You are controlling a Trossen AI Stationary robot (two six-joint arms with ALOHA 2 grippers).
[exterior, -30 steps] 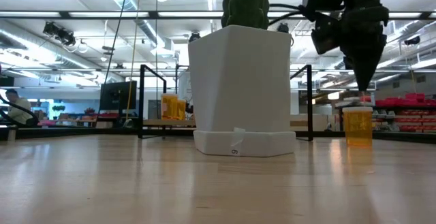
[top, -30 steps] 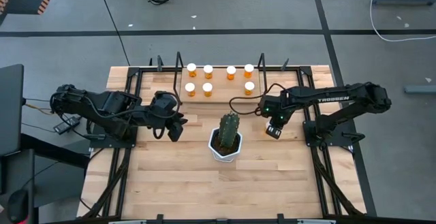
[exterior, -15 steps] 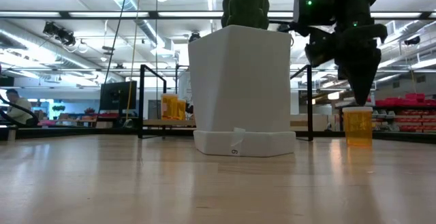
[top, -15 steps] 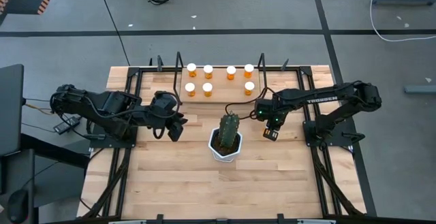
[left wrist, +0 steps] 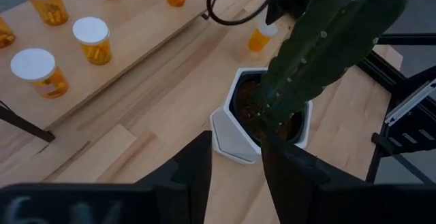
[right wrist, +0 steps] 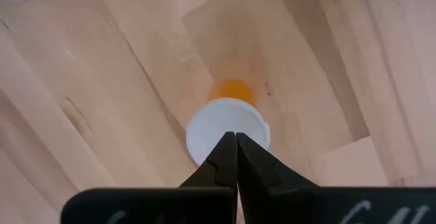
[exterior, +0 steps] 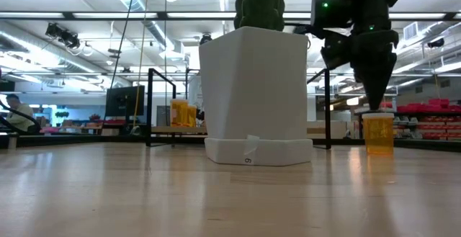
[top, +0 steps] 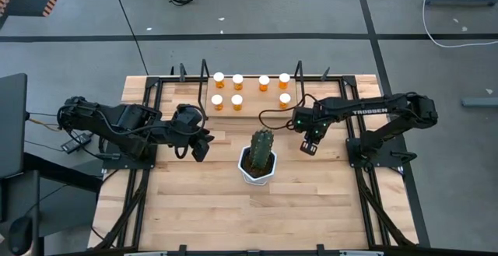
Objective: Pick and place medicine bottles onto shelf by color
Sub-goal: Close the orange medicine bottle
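One medicine bottle (exterior: 379, 135), orange with a white cap (right wrist: 228, 125), stands upright on the table right of the cactus pot (exterior: 253, 93). My right gripper (exterior: 377, 107) points straight down over its cap, fingers shut. In the high view the right gripper (top: 309, 147) hides this bottle. Several more bottles (top: 236, 99) stand on the shelf (top: 250, 92) at the table's far middle. My left gripper (top: 202, 147) waits left of the cactus, tilted down, open with nothing between its fingers (left wrist: 204, 163). My right gripper's shut fingertips (right wrist: 236, 142) stand over the middle of the bottle's white cap (right wrist: 204, 130), coming from above. In the low view they end right at the cap's top. I cannot tell whether they touch it. The bottle stands upright on the table.
A tall green cactus (top: 261, 149) in a white pot stands mid-table between the two grippers. Black frame rails (top: 152, 100) run along the table's left and right sides. Bare wood (top: 257, 217) lies toward the near edge.
My right gripper has come down toward the bottle's cap and shifted a little toward the cactus, its fingers staying shut. The bottle has not moved.
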